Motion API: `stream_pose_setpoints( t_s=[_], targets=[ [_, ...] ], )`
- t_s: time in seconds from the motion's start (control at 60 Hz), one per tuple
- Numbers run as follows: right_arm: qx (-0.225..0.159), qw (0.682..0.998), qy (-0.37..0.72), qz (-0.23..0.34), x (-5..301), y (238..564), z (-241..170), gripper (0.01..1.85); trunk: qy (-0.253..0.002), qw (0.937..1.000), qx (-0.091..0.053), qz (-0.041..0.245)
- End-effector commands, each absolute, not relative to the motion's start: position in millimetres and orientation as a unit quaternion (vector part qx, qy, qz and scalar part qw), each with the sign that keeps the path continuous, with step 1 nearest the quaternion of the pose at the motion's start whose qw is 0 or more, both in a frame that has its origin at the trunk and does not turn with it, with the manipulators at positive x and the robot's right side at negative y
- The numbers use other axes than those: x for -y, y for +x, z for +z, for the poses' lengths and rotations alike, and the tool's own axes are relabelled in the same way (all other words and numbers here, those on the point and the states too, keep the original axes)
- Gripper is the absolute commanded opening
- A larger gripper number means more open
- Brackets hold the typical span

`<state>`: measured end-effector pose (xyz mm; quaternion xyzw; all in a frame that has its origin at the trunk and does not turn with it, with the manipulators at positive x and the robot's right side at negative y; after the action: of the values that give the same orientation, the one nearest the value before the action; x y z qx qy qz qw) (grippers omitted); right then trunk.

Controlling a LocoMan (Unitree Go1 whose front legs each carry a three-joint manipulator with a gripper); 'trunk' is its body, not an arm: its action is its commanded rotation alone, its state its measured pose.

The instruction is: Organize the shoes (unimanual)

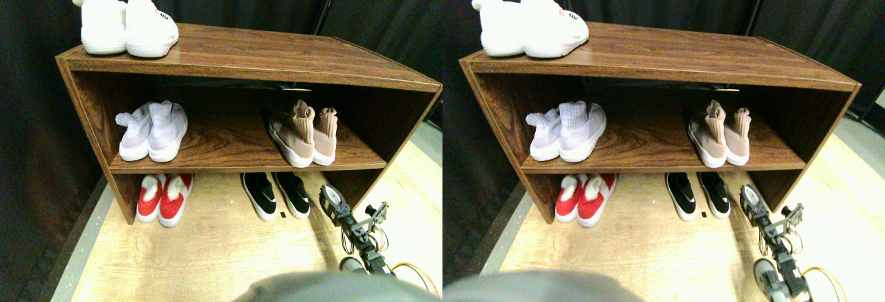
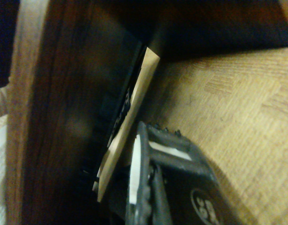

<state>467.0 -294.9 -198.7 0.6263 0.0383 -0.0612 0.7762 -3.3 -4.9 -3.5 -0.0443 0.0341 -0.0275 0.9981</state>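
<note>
1. Tan shoes (image 1: 303, 136) stand on the rack's (image 1: 242, 57) middle board, at the right.
2. Black shoes (image 1: 275, 195) lie under the rack, on the floor.
3. Gripper (image 1: 332, 198) is beside the black shoes, holding nothing; whether it is released or clenched I cannot tell.

The red shoes (image 1: 164, 197) and the black slip-ons (image 1: 276, 193) had their heels hidden under the wooden shelf rack's (image 1: 242, 57) middle board. The right gripper's (image 1: 333, 200) jaw gap could not be made out in either view. In the blurred wrist view, the dark jaw frame was cut off by the picture's edge.
</note>
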Motion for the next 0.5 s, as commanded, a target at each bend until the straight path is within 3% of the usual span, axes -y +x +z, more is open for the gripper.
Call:
stream_pose_setpoints(
  t_s=[0.017,0.367,0.5],
  targets=[
    [-0.019,0.78,0.622,-0.062,299,472,-194,0.06,-0.053,0.9977,-0.036,-0.022],
    [-0.046,0.787,0.609,-0.083,301,491,-201,0.06,-0.054,0.9978,-0.033,-0.021],
    [-0.046,0.787,0.609,-0.087,297,496,-206,0.06,-0.063,0.9974,-0.034,-0.005]
  ],
)
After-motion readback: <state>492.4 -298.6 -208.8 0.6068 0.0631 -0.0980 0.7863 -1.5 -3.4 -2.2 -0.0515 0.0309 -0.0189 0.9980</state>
